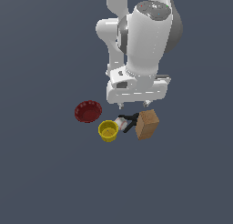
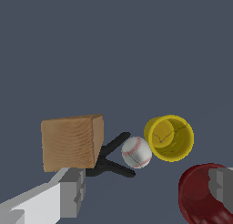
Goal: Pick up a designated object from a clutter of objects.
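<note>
Looking at the exterior view, I see a flat, dark slate-grey counter (image 1: 45, 182) that fills the whole frame, with no walls, edges or other furniture visible. The clutter sits in a tight group near the middle: a dark red bowl (image 1: 88, 111) toward the exterior view's left, a yellow cup (image 1: 108, 130) just beside it, then a white baseball (image 1: 121, 123) and a black clamp (image 1: 129, 122), and the tan wooden block (image 1: 147, 124) at the exterior view's right end of the group. The block stands upright on the counter, its near side touching or almost touching the clamp's black arms (I cannot tell which). From the wrist view the baseball lies between the block and the cup, resting against the clamp's arms, and the cup's open mouth faces the camera. The white arm (image 1: 145, 36) comes down from the top of the frame, its wrist pointing downward with the end effector (image 1: 133, 103) hanging above the clutter, over the clamp and the block's upper edge. In the wrist view its two grey fingers (image 2: 73, 191) stand wide apart, one in front of the block's lower corner, the other in front of the bowl, so the end effector is spread and grips nothing.
</note>
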